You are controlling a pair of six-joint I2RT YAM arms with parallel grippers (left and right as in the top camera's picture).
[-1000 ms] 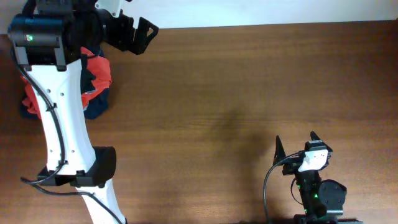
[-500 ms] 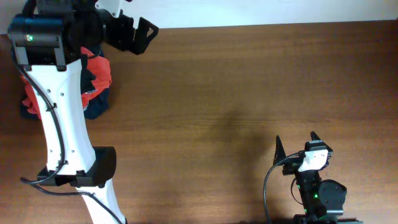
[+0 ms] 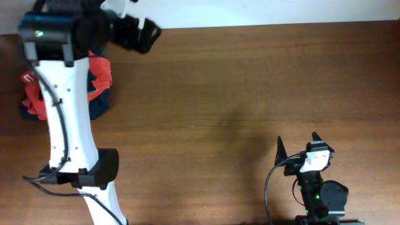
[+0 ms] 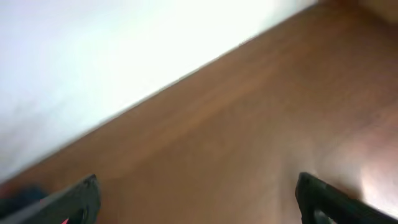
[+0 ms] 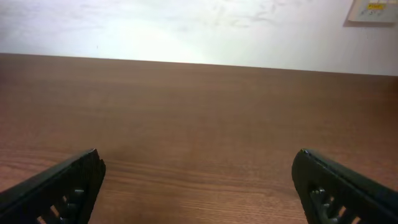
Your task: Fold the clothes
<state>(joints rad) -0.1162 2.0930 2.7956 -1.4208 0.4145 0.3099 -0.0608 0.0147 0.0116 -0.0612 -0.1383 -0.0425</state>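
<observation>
Clothes, a plain black soft garment: partly visible, on top of the orange-red and navy fabric pile (image 3: pixel 100 70). Left end effector (image 3: pixel 149 36), wide, hovers beside that pile; right end effector (image 3: pixel 297 145), wide, well apart. Pinch only black fabric.

Tabletop (image 3: pixel 237 94) centre open; garment heap (image 3: pixel 100 75) far-left corner.

Two robot arms, left arm (image 3: pixel 65 119) and right arm (image 3: pixel 319 192), each with one pair of jaws, so two pairs. One tabletop (image 3: pixel 237 87). Three garments in one heap: one black garment, one orange-red garment (image 3: pixel 100 70), one navy-blue garment (image 3: pixel 98 107); one wall label (image 5: pixel 373 10).
</observation>
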